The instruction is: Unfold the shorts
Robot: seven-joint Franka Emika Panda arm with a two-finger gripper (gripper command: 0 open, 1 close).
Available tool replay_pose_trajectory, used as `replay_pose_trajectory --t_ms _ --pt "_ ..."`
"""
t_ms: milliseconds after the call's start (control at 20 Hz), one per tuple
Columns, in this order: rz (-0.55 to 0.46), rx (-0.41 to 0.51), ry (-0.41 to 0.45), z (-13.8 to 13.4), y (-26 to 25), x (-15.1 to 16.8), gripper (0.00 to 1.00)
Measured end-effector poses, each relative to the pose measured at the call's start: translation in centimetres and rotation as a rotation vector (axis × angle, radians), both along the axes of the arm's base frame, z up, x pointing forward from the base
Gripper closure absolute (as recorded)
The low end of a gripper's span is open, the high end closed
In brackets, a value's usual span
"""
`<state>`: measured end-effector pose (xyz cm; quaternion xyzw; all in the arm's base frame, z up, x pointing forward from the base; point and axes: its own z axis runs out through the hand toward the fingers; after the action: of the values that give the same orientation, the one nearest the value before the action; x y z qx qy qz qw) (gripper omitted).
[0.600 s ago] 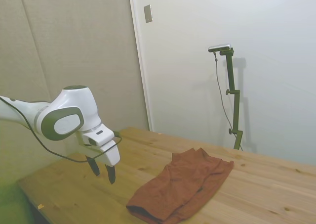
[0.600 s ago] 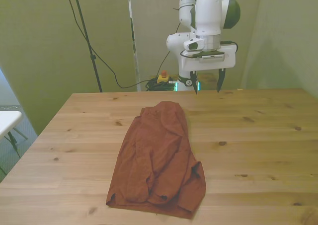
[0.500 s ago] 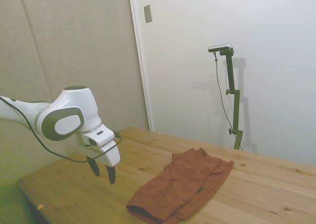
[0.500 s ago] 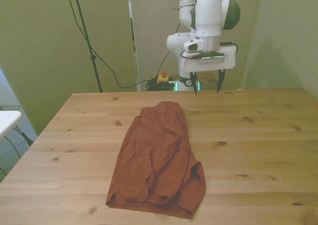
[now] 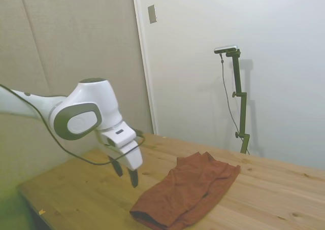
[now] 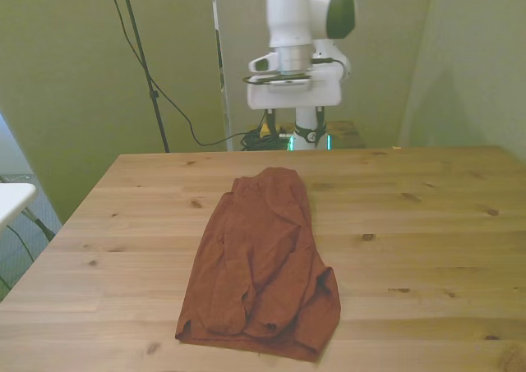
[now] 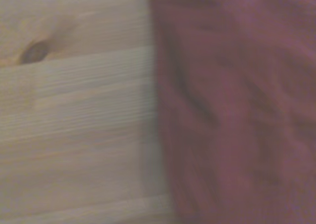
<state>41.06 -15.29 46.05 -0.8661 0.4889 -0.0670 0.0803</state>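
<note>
Below my wrist I see blurred rust-brown shorts [image 7: 237,105] lying on the wooden bench [image 7: 74,135]. A dark knot [image 7: 34,52] marks the bare wood beside the cloth's edge.

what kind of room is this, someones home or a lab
Most likely a robotics lab or test room, not a home: a white robot arm works over a bare wooden table holding only a pair of shorts, with plain walls and loose cables behind.

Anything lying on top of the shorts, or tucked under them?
Nothing lies on the shorts; the gripper hangs open in the air beside them, not touching. Around them shows only bare table. What the folded cloth covers cannot be seen.
</note>
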Motion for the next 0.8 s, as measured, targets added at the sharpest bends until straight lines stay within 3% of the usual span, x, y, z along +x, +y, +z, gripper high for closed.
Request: replay_pose_trajectory --t_ms 300,550,800 --pt "-0.032 0.218 0.018 -4.2 -10.2 -1.1 0.0" --pt "0.004 0.337 0.021 -6.8 -13.3 -0.6 0.0" --pt "0.014 0.395 0.005 -7.9 -15.4 -0.1 0.0"
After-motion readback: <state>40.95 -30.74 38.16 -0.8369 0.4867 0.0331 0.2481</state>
